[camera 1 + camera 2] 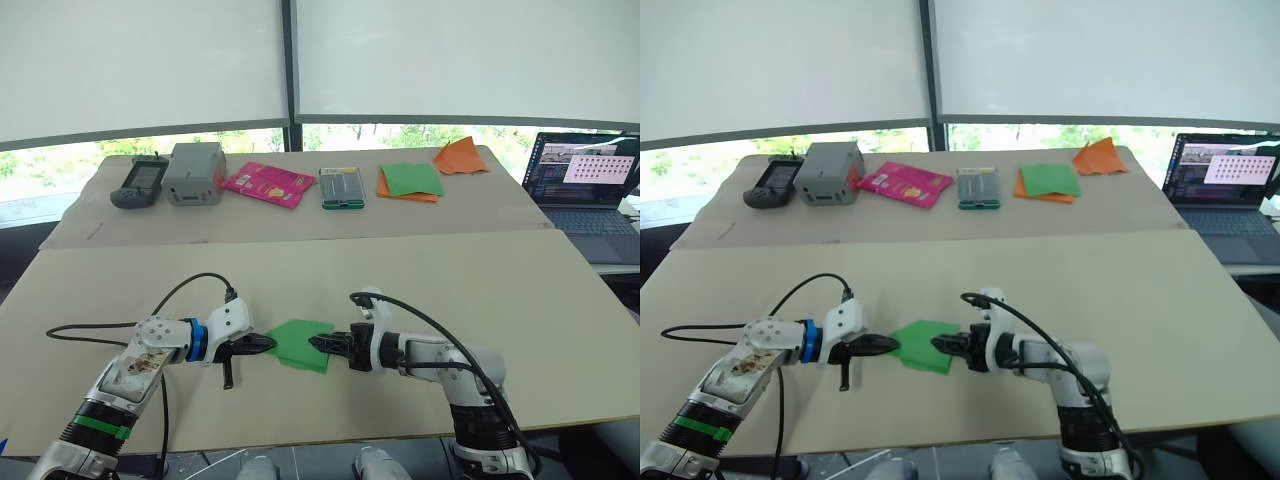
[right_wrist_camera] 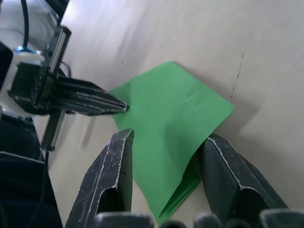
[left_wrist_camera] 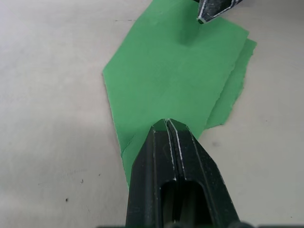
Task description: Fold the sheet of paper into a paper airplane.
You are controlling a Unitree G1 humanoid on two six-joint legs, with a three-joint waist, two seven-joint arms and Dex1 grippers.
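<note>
Left gripper [image 1: 268, 343] first: fingers pressed tight together, tips down on the near-left edge of the sheet of paper [image 1: 303, 343]. Looks like it's pinning the edge rather than pinching it, tho the wrist view doesn't settle that. Right gripper [image 1: 318, 342] comes in from the opp. side, fingers spread wide, one either side of the sheet's right edge, tips over the green w/ nothing gripped.

The sheet itself sits on the front table [image 1: 480, 300], near the front edge, btwn the two grippers. Already folded once: two layers show, the lower layer peeking out along one side, top layer w/ a faint crease across it.

Moving outward, the back table [image 1: 290, 222] carries a row of stuff: dark handheld controller [image 1: 137, 184] far left, grey box [image 1: 194, 172] just beside it, pink packet [image 1: 267, 183], slim grey-green case [image 1: 341, 187], then a green sheet stacked on an orange sheet [image 1: 410, 181], and crumpled orange paper [image 1: 461, 156] at the right end. Open laptop [image 1: 585, 175] off to the far right, screen lit.
</note>
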